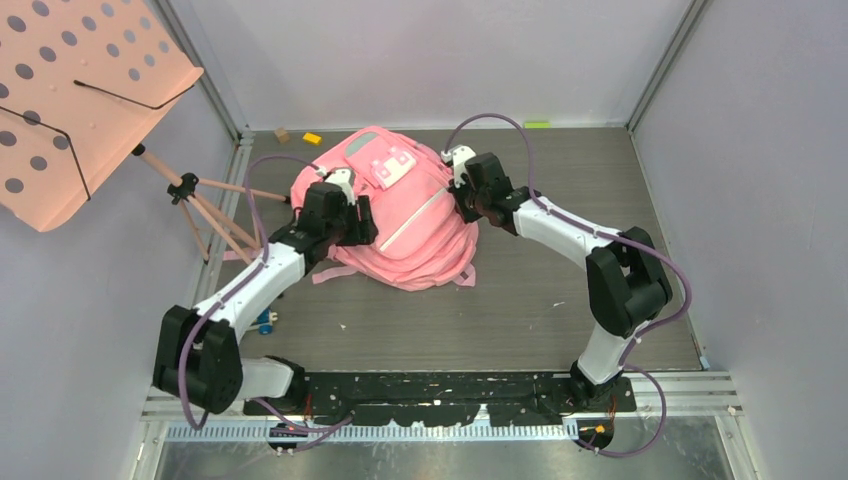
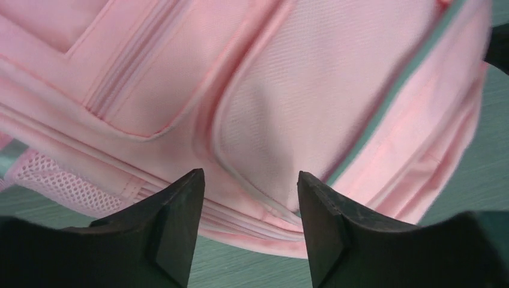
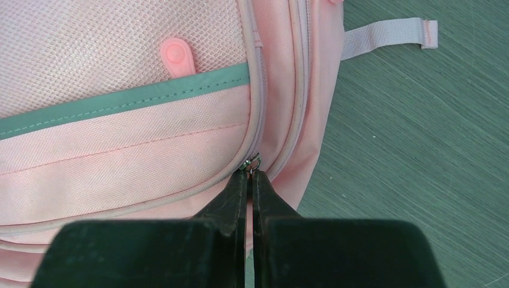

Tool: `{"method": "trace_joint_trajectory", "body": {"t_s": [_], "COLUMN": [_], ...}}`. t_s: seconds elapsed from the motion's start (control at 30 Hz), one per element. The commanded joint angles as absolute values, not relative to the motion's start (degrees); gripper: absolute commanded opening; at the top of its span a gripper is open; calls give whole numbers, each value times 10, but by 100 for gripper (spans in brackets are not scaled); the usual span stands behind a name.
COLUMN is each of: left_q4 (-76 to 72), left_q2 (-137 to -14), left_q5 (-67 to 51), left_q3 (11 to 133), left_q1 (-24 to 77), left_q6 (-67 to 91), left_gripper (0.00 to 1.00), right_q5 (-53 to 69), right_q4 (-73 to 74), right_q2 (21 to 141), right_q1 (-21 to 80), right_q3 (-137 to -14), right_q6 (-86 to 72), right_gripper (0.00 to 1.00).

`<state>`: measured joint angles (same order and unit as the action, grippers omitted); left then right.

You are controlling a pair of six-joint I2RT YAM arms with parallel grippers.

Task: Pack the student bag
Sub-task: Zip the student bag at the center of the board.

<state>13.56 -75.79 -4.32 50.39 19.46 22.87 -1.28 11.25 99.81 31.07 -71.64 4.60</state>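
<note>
Right pincer (image 3: pixel 250 175) clamped narrow on the zipper pull (image 3: pixel 254 161) at the right edge of the student bag (image 1: pixel 405 225). Left pincer (image 2: pixel 249 180) spread wide by its left side. Bag flat on the tabletop (image 1: pixel 520 310), front pockets up.

I had the left arm (image 1: pixel 250 285) stretched forward and inward from its base. The left gripper (image 2: pixel 249 183) was spread wide, with both dark fingers (image 2: pixel 180 222) apart and nothing between them. The right arm (image 1: pixel 560 230) was bent sharply at the elbow and reached inward. The right gripper (image 3: pixel 251 177) was pinched together on a small metal zip pull (image 3: pixel 254 162) at its tips.
</note>
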Motion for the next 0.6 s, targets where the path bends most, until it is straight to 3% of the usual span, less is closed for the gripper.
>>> {"method": "trace_joint_trajectory", "body": {"t_s": [0.0,0.13,0.57], "left_q4": [109,48,-164], "left_q2": [-693,-688,-850], "left_q5": [97,127,107], "left_q3": [541,531,538], "left_q1": [274,356,452], "left_q6": [128,67,-47], "left_gripper": [66,75,76], "right_q5": [8,27,64], "right_q4": [101,104,115], "right_q2": [978,975,946], "right_q1": [295,295,294], "right_q3": [-742,-738,-720], "right_q6": [50,40,5], "right_gripper": [0,0,0]}}
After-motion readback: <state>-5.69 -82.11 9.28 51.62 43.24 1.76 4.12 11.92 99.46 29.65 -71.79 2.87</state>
